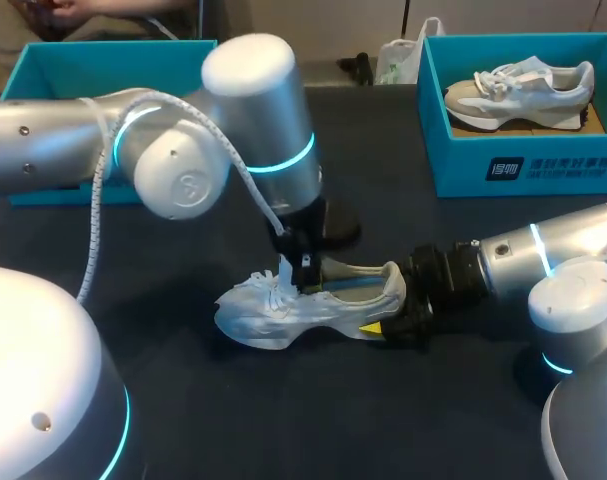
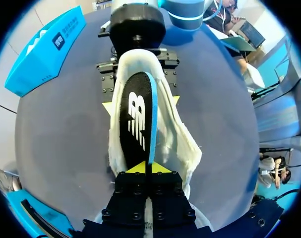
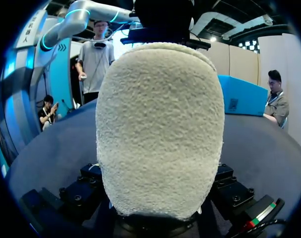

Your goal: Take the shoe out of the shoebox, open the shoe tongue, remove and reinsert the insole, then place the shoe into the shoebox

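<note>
Head view, left box: teal cardboard shoebox [image 1: 103, 60] at the far left corner, largely behind the left arm; contents hidden.
Left gripper [image 2: 148, 167]: yellow tips pinched together on the insole's near end, above the shoe's mouth.
Insole: thin black foam insole with a teal edge [image 2: 138, 116], standing on edge inside the shoe's opening. Judged light and floppy. It is best held near one end and fed in lengthwise, since it would likely buckle if pushed from the middle.
Shoe: pale grey-white mesh running shoe [image 1: 303, 305], down at the tabletop between the arms, toe leftward, laces loose. The upper is judged soft and collapsible; the padded heel looks the firmest hold.
Right gripper [image 1: 386, 312]: clamped on that heel from both sides, steadying the shoe.
Right box: matching teal shoebox [image 1: 523, 165] at the far right corner, holding a second pale sneaker [image 1: 518, 88]; well apart from the held shoe.
Surface: dark matte tabletop [image 1: 283, 420], probably grippy enough to resist sliding.
</note>
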Robot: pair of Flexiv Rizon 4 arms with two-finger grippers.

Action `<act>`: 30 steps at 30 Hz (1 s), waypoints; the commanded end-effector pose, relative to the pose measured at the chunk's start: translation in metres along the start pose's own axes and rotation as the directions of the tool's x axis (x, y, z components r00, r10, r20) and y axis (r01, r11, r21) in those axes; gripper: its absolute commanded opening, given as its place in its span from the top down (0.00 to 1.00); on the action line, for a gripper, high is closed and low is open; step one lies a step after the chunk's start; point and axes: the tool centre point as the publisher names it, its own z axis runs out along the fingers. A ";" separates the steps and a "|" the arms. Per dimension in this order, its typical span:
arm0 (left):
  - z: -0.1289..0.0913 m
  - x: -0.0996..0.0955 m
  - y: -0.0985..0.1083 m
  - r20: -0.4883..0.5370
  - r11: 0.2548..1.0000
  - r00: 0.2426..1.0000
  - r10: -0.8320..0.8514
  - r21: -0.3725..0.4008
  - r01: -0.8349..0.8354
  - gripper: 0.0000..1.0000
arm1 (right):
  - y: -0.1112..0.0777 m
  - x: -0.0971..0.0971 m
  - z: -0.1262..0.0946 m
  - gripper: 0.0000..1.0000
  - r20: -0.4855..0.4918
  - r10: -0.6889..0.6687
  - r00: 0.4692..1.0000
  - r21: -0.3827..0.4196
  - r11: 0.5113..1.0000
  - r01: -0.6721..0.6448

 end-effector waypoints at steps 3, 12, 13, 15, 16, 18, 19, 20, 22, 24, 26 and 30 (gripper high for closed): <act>-0.017 0.003 0.004 -0.012 0.999 1.000 -0.004 0.043 0.005 1.00 | -0.004 -0.002 0.006 1.00 -0.001 0.001 1.000 0.007 1.000 -0.001; -0.033 0.005 -0.007 -0.040 0.994 0.999 -0.034 0.101 0.037 1.00 | -0.004 -0.002 0.006 1.00 -0.001 0.001 1.000 0.007 1.000 -0.001; -0.033 0.005 -0.008 -0.040 0.994 0.999 -0.032 0.103 0.036 1.00 | -0.004 -0.002 0.006 1.00 -0.001 0.001 1.000 0.007 1.000 -0.001; -0.039 0.007 -0.014 -0.047 0.992 0.999 -0.026 0.122 0.032 1.00 | -0.004 -0.002 0.006 1.00 -0.001 0.001 1.000 0.007 1.000 -0.001; -0.042 0.008 -0.018 -0.049 0.991 0.998 -0.025 0.132 0.031 1.00 | -0.004 -0.002 0.006 1.00 -0.001 0.001 1.000 0.007 1.000 -0.001; -0.047 0.009 -0.024 -0.064 0.988 0.998 -0.029 0.151 0.038 1.00 | -0.004 -0.002 0.006 1.00 -0.001 0.001 1.000 0.007 1.000 -0.001; -0.049 0.009 -0.027 -0.062 0.987 0.998 -0.029 0.156 0.038 1.00 | -0.004 -0.002 0.006 1.00 -0.001 0.001 1.000 0.007 1.000 -0.001; -0.051 0.009 -0.031 -0.069 0.985 0.997 -0.033 0.167 0.044 1.00 | -0.004 -0.002 0.006 1.00 -0.001 0.001 1.000 0.007 1.000 -0.001; -0.053 0.009 -0.037 -0.067 0.984 0.997 -0.031 0.172 0.042 1.00 | -0.004 -0.002 0.006 1.00 -0.001 0.001 1.000 0.007 1.000 -0.001; -0.053 0.009 -0.043 -0.066 0.983 0.997 -0.030 0.179 0.042 1.00 | -0.004 -0.002 0.006 1.00 -0.001 0.001 1.000 0.007 1.000 -0.001; -0.053 0.008 -0.048 -0.071 0.981 0.997 -0.031 0.189 0.044 1.00 | -0.004 -0.002 0.006 1.00 -0.001 0.001 1.000 0.007 1.000 -0.001; -0.051 0.009 -0.055 -0.077 0.980 0.997 -0.024 0.197 0.038 1.00 | -0.004 -0.002 0.006 1.00 -0.001 0.001 1.000 0.007 1.000 -0.001</act>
